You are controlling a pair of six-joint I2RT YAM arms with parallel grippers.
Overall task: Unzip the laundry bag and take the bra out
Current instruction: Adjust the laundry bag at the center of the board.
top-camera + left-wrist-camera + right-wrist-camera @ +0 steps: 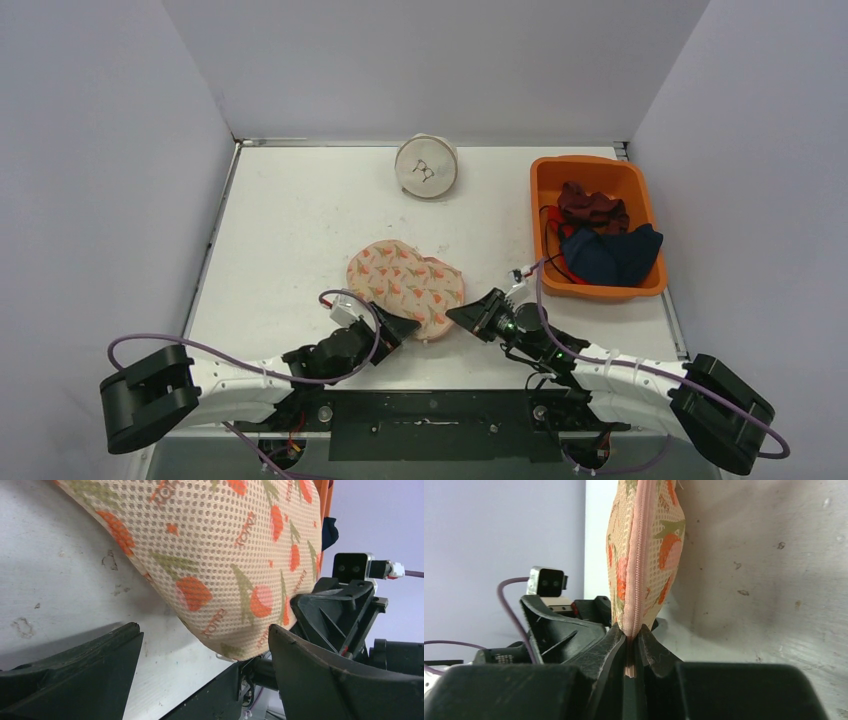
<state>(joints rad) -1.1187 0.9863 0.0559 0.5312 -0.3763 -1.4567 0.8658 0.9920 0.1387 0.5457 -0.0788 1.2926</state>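
While the right gripper (pixel 460 314) is raised above the white table (pixel 290 230), its two black fingers (pixel 610 647) are squeezed together on the near edge of the peach mesh laundry bag (pixel 405 283), the one with the orange tulip print. In the right wrist view the jaws are pinched down on the pink zipper strip (pixel 639 555) where it comes round the end of the bag, with almost no gap between them. I can't tell if the pull tab itself is in there or just the tape.

The left gripper (pixel 404 326) is the opposite: jaws spread wide. From its own camera the bag's rounded edge (pixel 215 580) bulges into the space between and just ahead of the fingers (pixel 95 655), and neither one is visibly pressing on it. So the bag is held partly off the table right in front of both grippers, the left at its near-left side, the right at its near-right corner, tips nearly facing each other.

The zipper looks closed along the stretch I can see, and the mesh doesn't let me make out what's inside.

Past the right gripper, ahead and off to its right, sits an orange plastic bin (pixel 585 160) holding dark red (pixel 590 207) and navy clothes (pixel 618 255). Well ahead of both grippers, by the back wall, there's a round white pouch (pixel 426 166) with a small black mark.
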